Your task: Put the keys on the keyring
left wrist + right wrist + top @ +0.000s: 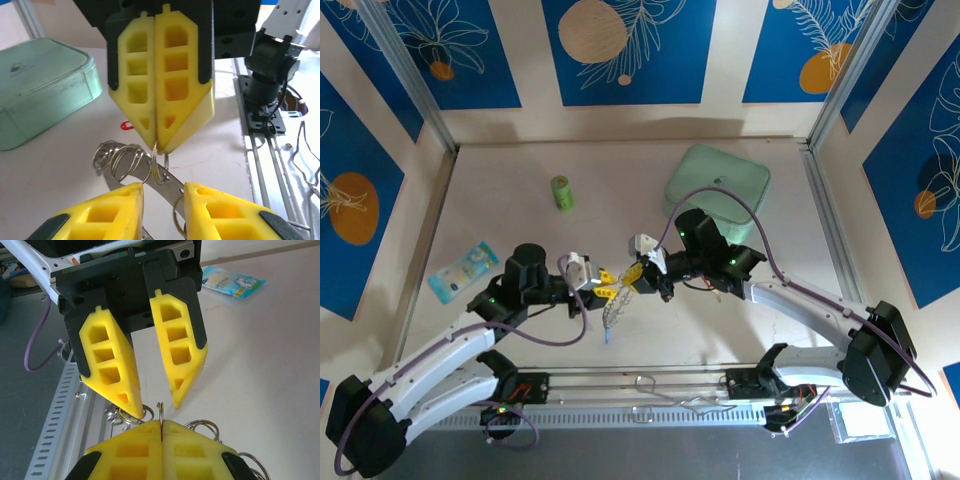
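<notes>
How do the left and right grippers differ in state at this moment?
The right gripper is shut, its jaws pinching a thin wire of the keyring. The left gripper is open, with its fingers apart on either side of that wire. Both have yellow fingers and meet tip to tip above the table.

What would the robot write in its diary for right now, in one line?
right fingers: shut on keyring | left fingers: open, facing them, tips at keyring | where: middle of table
</notes>
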Available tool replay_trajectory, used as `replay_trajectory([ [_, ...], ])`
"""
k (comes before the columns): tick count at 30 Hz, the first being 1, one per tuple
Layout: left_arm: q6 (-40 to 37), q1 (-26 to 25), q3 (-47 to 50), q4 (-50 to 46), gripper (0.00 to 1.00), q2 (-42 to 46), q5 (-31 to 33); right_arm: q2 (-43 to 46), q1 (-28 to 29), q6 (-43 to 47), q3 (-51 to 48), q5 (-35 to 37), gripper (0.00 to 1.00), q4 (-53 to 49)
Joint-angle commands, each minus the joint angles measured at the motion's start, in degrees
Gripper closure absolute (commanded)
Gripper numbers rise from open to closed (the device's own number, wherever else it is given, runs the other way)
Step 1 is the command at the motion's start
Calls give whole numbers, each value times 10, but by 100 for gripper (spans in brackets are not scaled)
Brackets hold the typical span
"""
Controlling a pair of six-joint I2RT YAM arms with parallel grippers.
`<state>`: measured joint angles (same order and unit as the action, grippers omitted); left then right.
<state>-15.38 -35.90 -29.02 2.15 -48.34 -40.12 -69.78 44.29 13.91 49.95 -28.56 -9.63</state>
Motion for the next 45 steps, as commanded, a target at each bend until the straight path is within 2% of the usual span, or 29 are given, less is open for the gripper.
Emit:
replay_trajectory([
  [1,4,-2,-18,21,72,-3,-50,12,6,17,4,-16,100,6],
  [11,24,-2,-10,58,81,-6,-43,2,23,27,12,-7,100,-4],
  [14,34,-3,-7,68,87,-6,-42,1,28,26,13,-5,100,-1],
  [17,36,-3,-5,70,100,-4,-33,-4,30,24,14,-4,100,3],
  [23,63,-4,-9,61,100,12,17,-11,30,12,18,23,98,4],
  [30,116,-15,-24,28,100,17,113,-14,23,-14,30,46,53,-10],
  [31,125,-17,-25,26,100,17,130,-12,21,-18,32,53,50,-12],
  [36,190,-24,-28,11,100,24,242,11,10,-43,19,98,48,7],
  [40,252,-26,-49,-48,100,27,347,30,9,-51,2,107,48,30],
  [45,314,-26,-79,-112,100,25,413,35,20,-54,-13,100,49,48],
])
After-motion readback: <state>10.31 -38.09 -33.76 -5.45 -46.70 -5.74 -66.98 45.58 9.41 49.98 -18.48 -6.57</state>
